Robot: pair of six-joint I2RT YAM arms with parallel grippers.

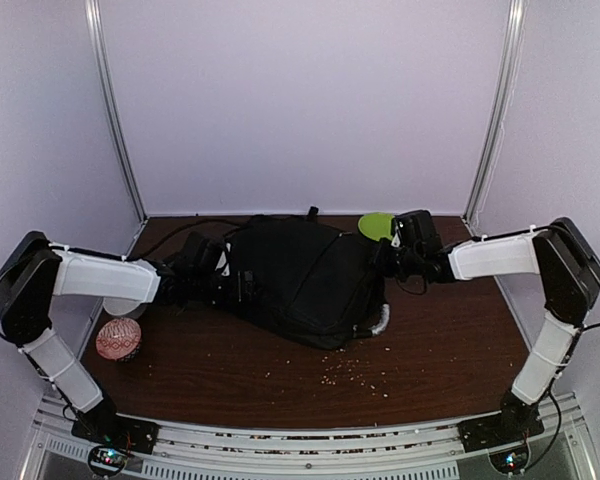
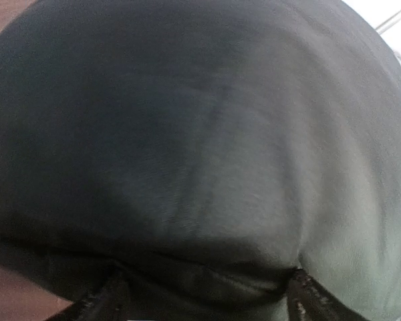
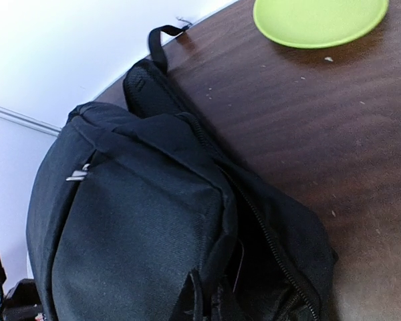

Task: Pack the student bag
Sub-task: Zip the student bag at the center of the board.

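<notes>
Looking down, top camera: the student bag (image 1: 300, 280) lies mid-desk (image 1: 460, 340), toward the rear edge. The left pincer (image 1: 225, 280) is at its left end and the right pincer (image 1: 380, 258) at its right end. A green plate (image 1: 377, 225) sits just behind the right pincer, near the rear right corner.
Left wrist: black fabric fills the view; the fingers (image 2: 100, 304) stand wide apart, released, against it.
Right wrist: its own fingers show at the bottom centre. The pincer is clenched, on what I cannot tell. The zip (image 3: 267, 241) gapes partly open.
Risk: with the left gripping nothing, a tug from the right may drag the whole bag instead of widening the opening, and shove the plate off the edge.
</notes>
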